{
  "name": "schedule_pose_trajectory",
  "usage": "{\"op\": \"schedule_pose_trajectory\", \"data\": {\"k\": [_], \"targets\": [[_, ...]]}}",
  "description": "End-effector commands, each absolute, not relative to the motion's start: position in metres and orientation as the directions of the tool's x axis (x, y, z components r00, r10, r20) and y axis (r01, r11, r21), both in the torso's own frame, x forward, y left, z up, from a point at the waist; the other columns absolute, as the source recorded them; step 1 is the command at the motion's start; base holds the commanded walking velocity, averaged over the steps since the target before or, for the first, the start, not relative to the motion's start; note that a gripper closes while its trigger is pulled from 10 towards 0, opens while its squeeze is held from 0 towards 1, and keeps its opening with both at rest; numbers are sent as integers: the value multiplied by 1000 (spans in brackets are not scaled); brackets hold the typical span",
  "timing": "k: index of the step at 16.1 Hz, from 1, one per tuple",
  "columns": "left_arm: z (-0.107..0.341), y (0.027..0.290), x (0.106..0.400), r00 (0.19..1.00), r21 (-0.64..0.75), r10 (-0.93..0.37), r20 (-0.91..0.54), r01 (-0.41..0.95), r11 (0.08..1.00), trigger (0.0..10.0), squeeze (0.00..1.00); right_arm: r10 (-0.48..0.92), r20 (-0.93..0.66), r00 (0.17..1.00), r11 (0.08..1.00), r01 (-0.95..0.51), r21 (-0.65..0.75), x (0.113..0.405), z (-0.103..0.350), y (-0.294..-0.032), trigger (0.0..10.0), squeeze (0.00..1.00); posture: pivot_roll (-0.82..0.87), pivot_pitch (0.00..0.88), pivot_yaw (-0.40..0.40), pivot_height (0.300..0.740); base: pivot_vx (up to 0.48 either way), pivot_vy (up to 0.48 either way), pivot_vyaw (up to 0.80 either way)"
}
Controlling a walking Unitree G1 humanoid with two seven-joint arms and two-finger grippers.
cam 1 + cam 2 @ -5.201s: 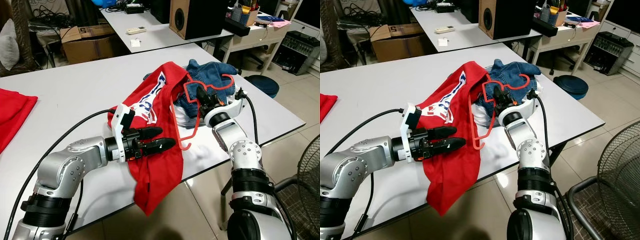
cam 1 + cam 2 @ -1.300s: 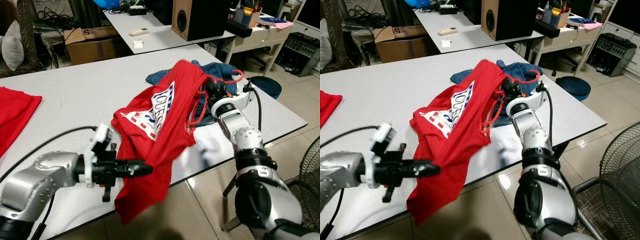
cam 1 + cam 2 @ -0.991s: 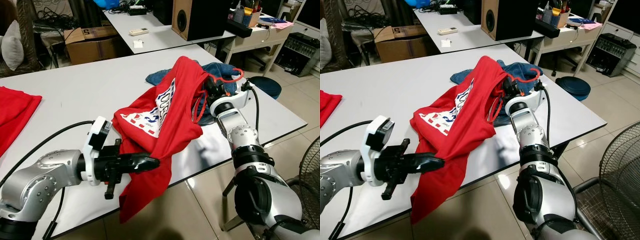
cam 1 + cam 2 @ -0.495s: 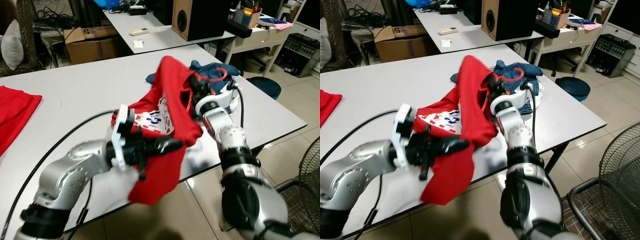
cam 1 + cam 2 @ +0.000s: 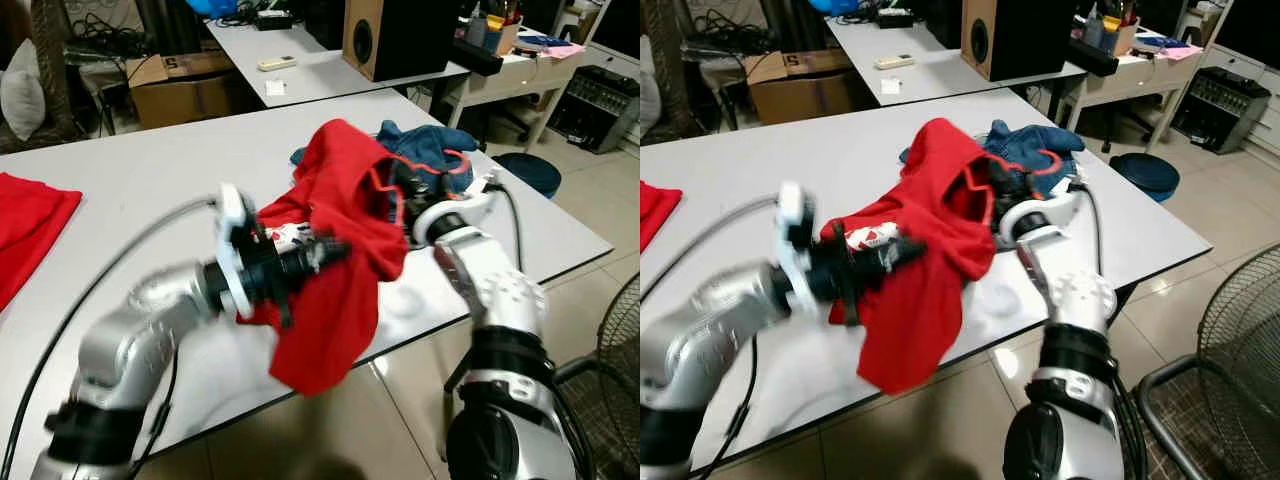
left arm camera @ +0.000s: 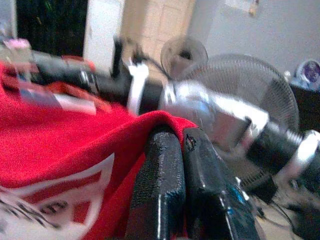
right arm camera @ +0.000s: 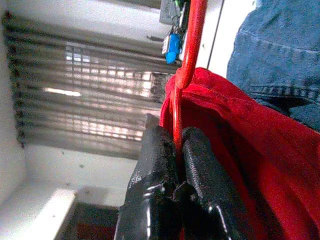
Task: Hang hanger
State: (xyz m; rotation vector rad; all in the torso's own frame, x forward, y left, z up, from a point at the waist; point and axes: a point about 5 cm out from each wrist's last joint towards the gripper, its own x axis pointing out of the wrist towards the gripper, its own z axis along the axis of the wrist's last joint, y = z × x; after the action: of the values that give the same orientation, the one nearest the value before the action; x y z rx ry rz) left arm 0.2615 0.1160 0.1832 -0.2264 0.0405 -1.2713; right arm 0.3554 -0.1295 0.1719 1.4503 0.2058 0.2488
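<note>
A red T-shirt (image 5: 335, 215) with white lettering is bunched over the white table (image 5: 130, 190) and droops off its front edge. My left gripper (image 5: 322, 254) is shut on a fold of the shirt near the middle; in the left wrist view its fingers (image 6: 172, 185) press red cloth. My right gripper (image 5: 405, 190) is shut on the thin red hanger (image 5: 445, 168), whose hook curves over blue jeans (image 5: 432, 143). The right wrist view shows the hanger wire (image 7: 189, 60) pinched between the fingers (image 7: 170, 190), inside the shirt's neck opening.
Another red garment (image 5: 30, 225) lies at the table's left edge. A black speaker (image 5: 395, 35) and cardboard box (image 5: 190, 85) stand behind. A floor fan (image 5: 625, 340) is at the right, a blue stool (image 5: 525, 170) beyond the table corner.
My left gripper has carried the shirt fold up and slightly leftward. My right gripper has barely moved with the hanger, and the shirt's drooping end has risen a little.
</note>
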Motion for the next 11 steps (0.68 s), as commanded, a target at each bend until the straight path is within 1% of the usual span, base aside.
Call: {"op": "schedule_pose_trajectory", "data": {"k": [1,2,3,4,5,6,7,8,11], "targets": [[180,114,263,320,-167,-946,49,936,309,0,0,305,11,952,45,-26,999,352,170,-121,10000,0,27,0,-11,740,0,0,0],[177,117,269,383,-150,-923,33,915,374,0,0,312,0,950,51,-17,999,351,170,-121,10000,0,27,0,-13,740,0,0,0],[176,119,272,412,-141,-910,35,904,404,0,0,317,-5,948,55,-13,998,350,170,-121,10000,0,28,0,-15,740,0,0,0],[176,125,277,471,-111,-882,27,878,466,7412,0,323,-12,946,59,-8,998,348,170,-122,10000,0,28,0,-15,740,0,0,0],[174,132,279,497,-92,-868,5,864,495,10000,0,328,-19,944,65,-2,998,348,171,-124,10000,0,32,0,-20,740,0,0,0],[172,139,277,504,-93,-864,-15,860,503,10000,957,331,-23,943,73,-2,997,348,173,-127,10000,0,32,0,-20,740,0,0,0],[172,142,277,515,-80,-857,-21,853,515,10000,957,332,-22,943,75,-3,997,348,174,-128,10000,0,32,0,-20,740,0,0,0],[171,145,276,511,-78,-859,-33,856,512,10000,1000,334,-24,942,85,-5,996,349,175,-130,10000,0,40,0,-27,740,0,0,0],[169,151,275,516,-76,-855,-50,852,519,10000,1000,346,-32,938,165,-27,986,352,175,-134,10000,0,46,0,-31,740,0,0,0]]}}
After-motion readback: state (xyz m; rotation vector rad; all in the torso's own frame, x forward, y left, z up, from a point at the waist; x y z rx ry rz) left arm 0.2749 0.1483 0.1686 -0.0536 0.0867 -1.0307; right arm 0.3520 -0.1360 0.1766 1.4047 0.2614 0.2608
